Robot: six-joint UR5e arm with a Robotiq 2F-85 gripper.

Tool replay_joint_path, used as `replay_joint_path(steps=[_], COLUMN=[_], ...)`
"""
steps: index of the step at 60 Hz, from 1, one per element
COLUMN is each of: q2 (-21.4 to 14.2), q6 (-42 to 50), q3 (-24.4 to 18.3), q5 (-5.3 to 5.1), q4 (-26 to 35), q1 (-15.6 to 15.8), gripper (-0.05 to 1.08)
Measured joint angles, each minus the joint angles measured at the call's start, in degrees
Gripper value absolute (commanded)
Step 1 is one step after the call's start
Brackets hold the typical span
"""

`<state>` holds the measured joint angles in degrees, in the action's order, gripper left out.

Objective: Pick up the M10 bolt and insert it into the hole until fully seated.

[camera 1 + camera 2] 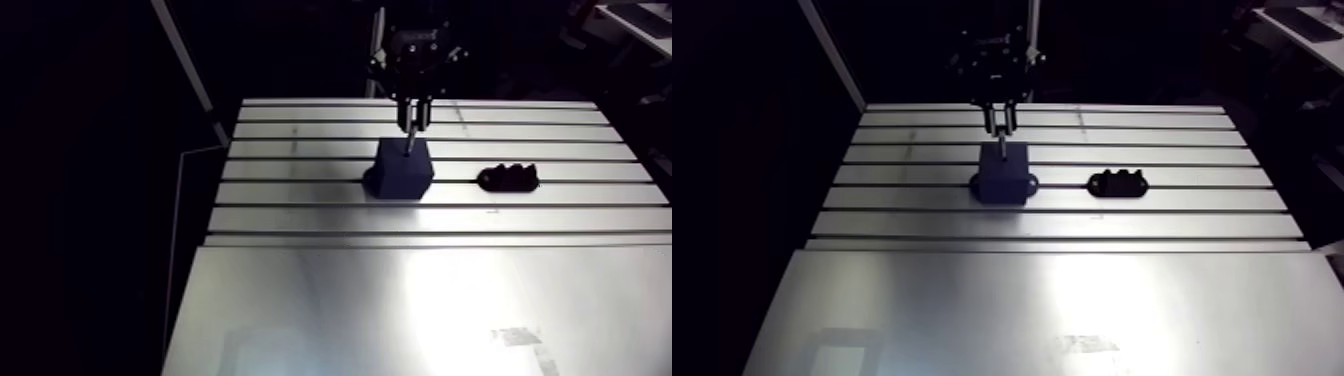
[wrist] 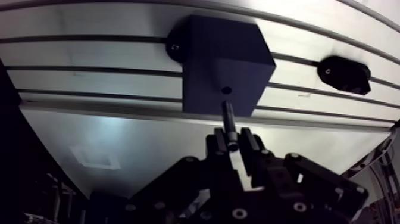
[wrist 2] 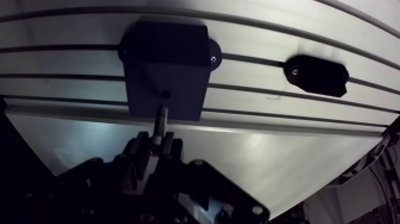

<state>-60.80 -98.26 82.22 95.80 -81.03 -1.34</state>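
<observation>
Holds the bolt [image 2: 228,118] clamped in the gripper [image 2: 233,143], tip near the hole [image 2: 226,90] in the block [image 2: 220,56]. Leaves bare table [image 1: 400,300] around the block's edges.

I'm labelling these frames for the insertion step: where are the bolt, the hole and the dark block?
bolt [image 2: 228,116], wrist view, middle of its shaft.
hole [image 2: 226,90], wrist view, its dark opening.
block [image 2: 214,42], wrist view, a bare face away from the hole.

Arm view high and far, looking down over table [image 1: 300,300], wrist view close above block [image 2: 220,65], shared by both
</observation>
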Motion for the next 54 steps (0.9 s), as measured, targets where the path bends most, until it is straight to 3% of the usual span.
replay_joint_path(steps=[54], q2=[0.38], q6=[-0.07], q3=[0.15], q5=[0.10], q4=[-0.13], q1=[-0.03], gripper=[1.08])
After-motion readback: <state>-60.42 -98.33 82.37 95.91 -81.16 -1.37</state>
